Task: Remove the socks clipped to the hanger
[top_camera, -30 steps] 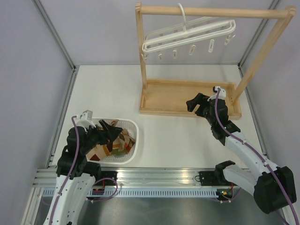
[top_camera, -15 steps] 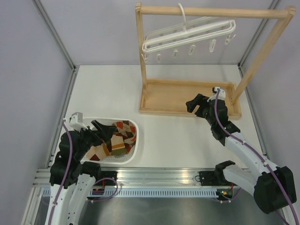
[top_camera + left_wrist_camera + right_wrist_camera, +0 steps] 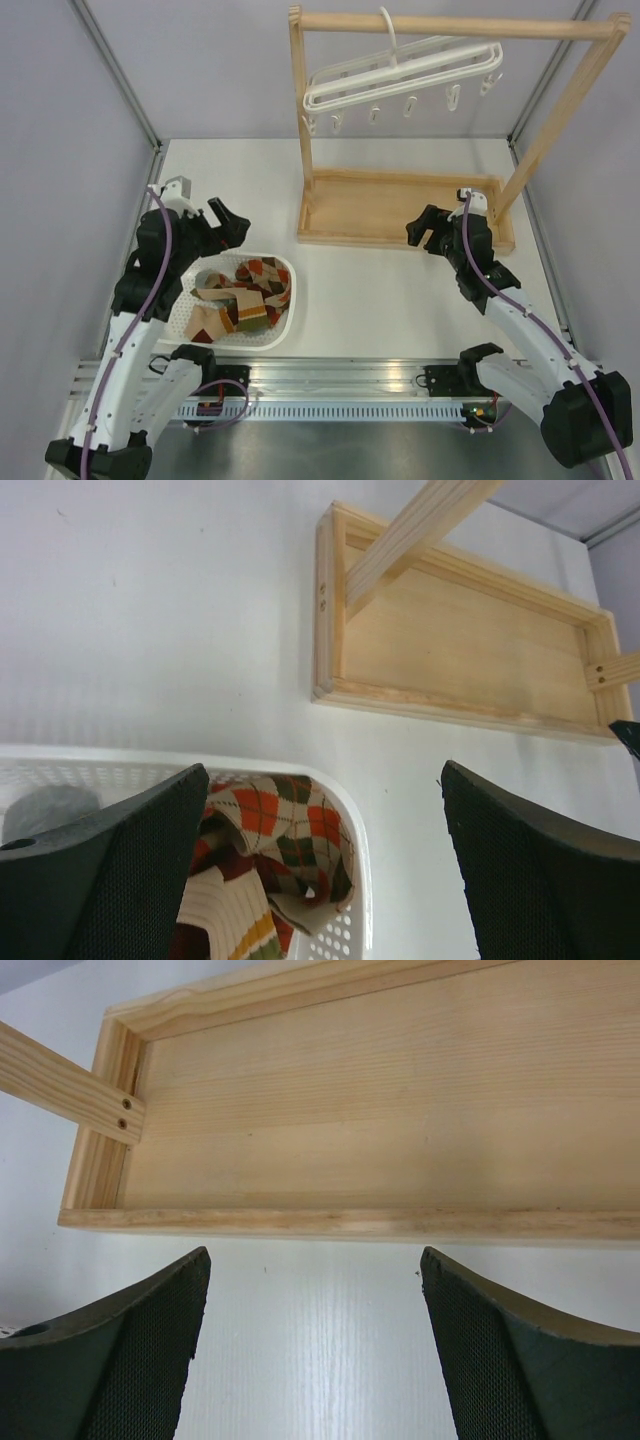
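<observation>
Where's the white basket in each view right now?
Top external: lower left, basket holding socks.
Left wrist: basket along the bottom left.
Right wrist: just a sliver at the left edge, low down.
Shared landmark: wooden tray, in all three views.

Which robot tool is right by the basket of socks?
The left tool, open beside the white basket; the right tool hovers by the wooden tray instead.

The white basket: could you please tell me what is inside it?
A heap of argyle and striped socks fills the basket; a grey piece shows near its left end. Anything under the heap is covered.
</observation>
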{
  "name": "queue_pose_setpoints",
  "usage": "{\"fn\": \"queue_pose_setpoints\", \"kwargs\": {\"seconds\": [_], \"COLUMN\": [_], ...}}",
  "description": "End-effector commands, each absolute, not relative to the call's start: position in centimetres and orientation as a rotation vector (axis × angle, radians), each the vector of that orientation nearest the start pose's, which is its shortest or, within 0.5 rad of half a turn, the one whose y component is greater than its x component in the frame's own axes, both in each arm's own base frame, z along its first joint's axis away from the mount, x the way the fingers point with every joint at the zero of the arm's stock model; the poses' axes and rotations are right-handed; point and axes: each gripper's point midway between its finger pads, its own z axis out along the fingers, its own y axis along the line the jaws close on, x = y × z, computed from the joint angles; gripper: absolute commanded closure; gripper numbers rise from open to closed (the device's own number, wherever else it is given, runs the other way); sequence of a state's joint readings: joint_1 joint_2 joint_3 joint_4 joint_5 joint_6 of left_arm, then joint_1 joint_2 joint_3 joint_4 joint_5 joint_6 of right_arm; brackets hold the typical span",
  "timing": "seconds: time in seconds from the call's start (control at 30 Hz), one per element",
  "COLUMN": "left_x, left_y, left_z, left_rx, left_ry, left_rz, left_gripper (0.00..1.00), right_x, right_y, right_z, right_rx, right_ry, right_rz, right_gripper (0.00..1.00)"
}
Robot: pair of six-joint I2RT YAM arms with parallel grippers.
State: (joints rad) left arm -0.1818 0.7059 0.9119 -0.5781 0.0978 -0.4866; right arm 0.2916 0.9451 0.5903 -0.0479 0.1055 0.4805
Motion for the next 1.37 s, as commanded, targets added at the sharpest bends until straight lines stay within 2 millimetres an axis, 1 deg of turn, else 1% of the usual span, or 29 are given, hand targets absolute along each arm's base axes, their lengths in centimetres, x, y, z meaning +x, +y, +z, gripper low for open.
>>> {"fn": "queue_pose_setpoints", "kwargs": {"seconds": [0.0, 0.07, 0.13, 0.17, 0.2, 0.23, 0.3, 0.4, 0.43, 0.47, 0.5, 0.53, 0.57, 0.77, 0.9, 1.33], "left_x": [28.6, 29.4, 29.9, 30.1, 30.4, 30.6, 30.8, 29.9, 29.8, 29.1, 28.8, 28.6, 28.4, 28.8, 28.8, 28.6], "left_y": [-7.9, -7.2, -7.0, -7.0, -6.7, -6.3, -5.9, -6.0, -6.1, -6.0, -6.0, -6.0, -6.0, -6.0, -6.3, -6.0], "left_z": [31.0, 32.3, 32.6, 32.5, 32.5, 31.7, 30.8, 31.9, 31.8, 32.5, 32.5, 32.1, 32.2, 31.3, 30.9, 31.0], "left_rx": [-0.094, -0.086, -0.109, -0.116, -0.135, -0.153, -0.147, -0.137, -0.129, -0.126, -0.126, -0.122, -0.120, -0.111, -0.095, -0.111], "left_ry": [1.822, 1.777, 1.775, 1.776, 1.763, 1.769, 1.764, 1.715, 1.699, 1.662, 1.652, 1.652, 1.645, 1.682, 1.697, 1.691], "left_rz": [-0.434, -0.375, -0.363, -0.368, -0.350, -0.327, -0.295, -0.320, -0.328, -0.336, -0.338, -0.342, -0.343, -0.325, -0.336, -0.326], "left_gripper": [0.00, 0.00, 0.00, 0.00, 0.00, 0.00, 0.00, 0.00, 0.00, 0.00, 0.00, 0.00, 0.00, 0.00, 0.00, 0.00], "right_x": [32.0, 32.0, 32.0, 32.0, 32.0, 32.0, 32.0, 32.0, 32.0, 32.0, 32.0, 32.0, 32.0, 32.1, 32.1, 32.2], "right_y": [8.6, 8.2, 8.0, 7.9, 7.9, 7.8, 7.7, 7.4, 7.5, 7.3, 7.3, 7.2, 7.3, 7.3, 7.4, 7.2], "right_z": [18.7, 18.8, 18.6, 18.6, 18.5, 18.5, 18.5, 18.1, 18.1, 17.9, 17.8, 17.8, 17.7, 17.8, 18.1, 18.7], "right_rx": [0.232, 0.235, 0.239, 0.242, 0.242, 0.249, 0.252, 0.257, 0.257, 0.263, 0.265, 0.272, 0.267, 0.270, 0.269, 0.281], "right_ry": [1.947, 1.945, 1.950, 1.953, 1.954, 1.950, 1.951, 1.958, 1.958, 1.961, 1.966, 1.963, 1.966, 1.964, 1.956, 1.942], "right_rz": [0.345, 0.333, 0.323, 0.322, 0.322, 0.322, 0.319, 0.305, 0.304, 0.299, 0.298, 0.297, 0.300, 0.300, 0.309, 0.316], "right_gripper": [0.11, 0.11, 0.11, 0.11, 0.11, 0.11, 0.11, 0.11, 0.11, 0.11, 0.11, 0.11, 0.11, 0.11, 0.11, 0.11]}}
